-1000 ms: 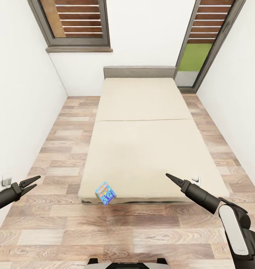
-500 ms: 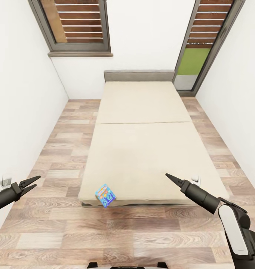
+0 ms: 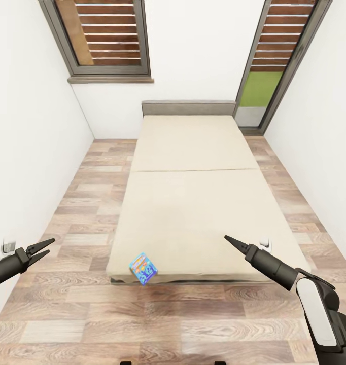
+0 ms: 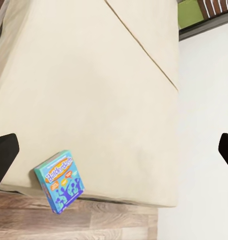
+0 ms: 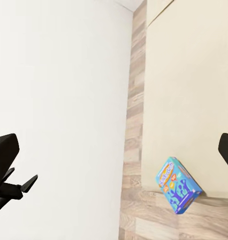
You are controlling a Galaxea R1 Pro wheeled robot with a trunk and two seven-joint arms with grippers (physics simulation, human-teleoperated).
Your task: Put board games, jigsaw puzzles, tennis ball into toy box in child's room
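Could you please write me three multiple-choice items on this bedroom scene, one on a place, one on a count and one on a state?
1. Where is the light-blue board game?
A. At the bed's near edge, overhanging the floor
B. By the headboard
C. On the windowsill

2. How many board games lie on the bed?
A. None
B. One
C. Three

3. How is the left pincer?
A. Shut on the game
B. Open and holding nothing
C. Resting on the mattress

Answers: 1 A, the box sits at the mattress's near left corner with one corner past the edge. 2 B, a single box is on it. 3 B, its fingers are spread over the floor, apart from the game.
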